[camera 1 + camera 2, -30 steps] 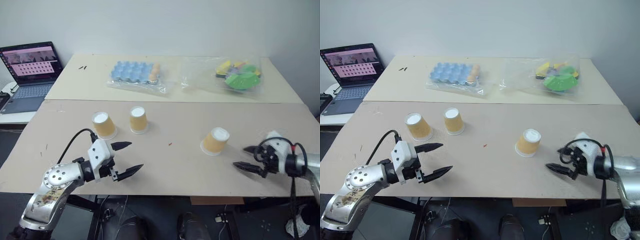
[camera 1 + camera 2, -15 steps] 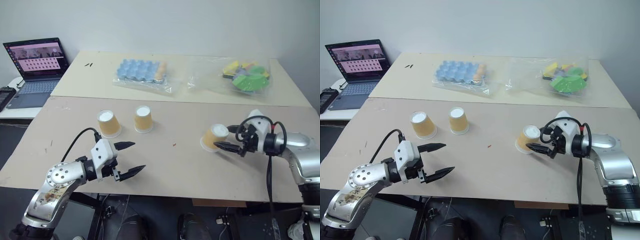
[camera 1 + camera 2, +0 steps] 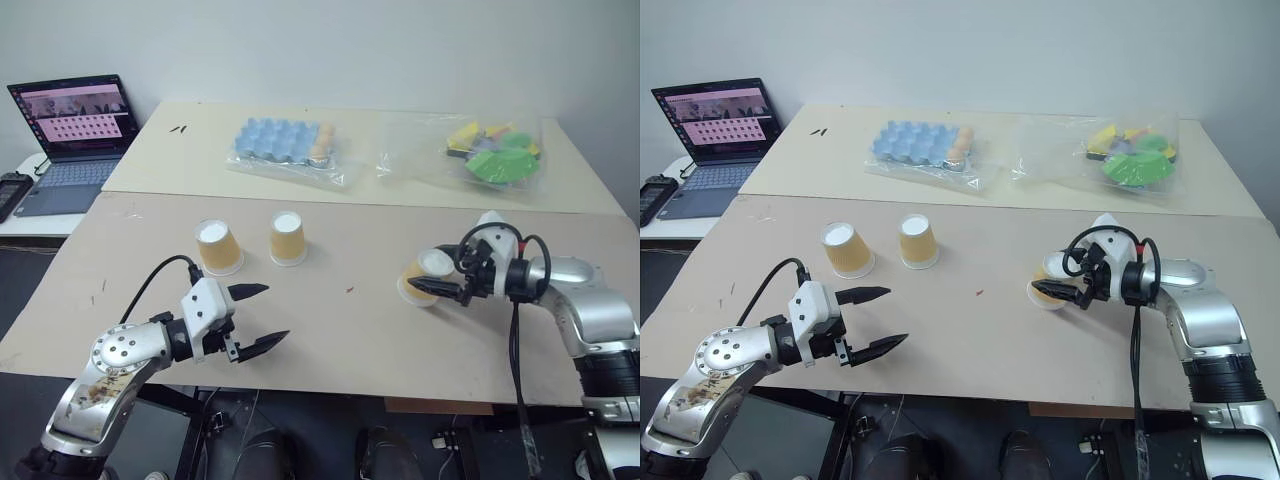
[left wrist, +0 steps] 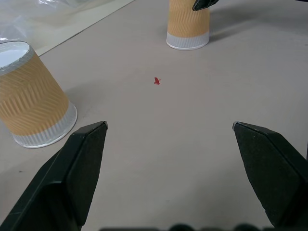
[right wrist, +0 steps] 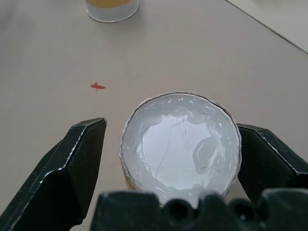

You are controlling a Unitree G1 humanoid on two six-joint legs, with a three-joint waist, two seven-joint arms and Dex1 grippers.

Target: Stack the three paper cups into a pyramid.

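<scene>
Our right gripper [image 5: 166, 159] has its fingers spread wide on either side of the lone cup [image 5: 180, 139], not yet pinching it, with bare table [image 3: 330, 340] all around. Our left gripper [image 3: 262, 317] gapes open near the front edge, the other two cups [image 3: 218, 246] [image 3: 287, 238] standing together just beyond.

Two pale counters [image 3: 330, 330] stand edge to edge, near and far. On the far one, left of its middle, lies a blue tray of moulded cells [image 3: 283, 142] wrapped in clear plastic, with something orange at its right end. At far right sits a clear bag [image 3: 470, 150] holding green and yellow pieces. A small red mark [image 3: 348, 290] shows on the near counter. An open laptop [image 3: 68, 125] rests on a lower surface at far left.
</scene>
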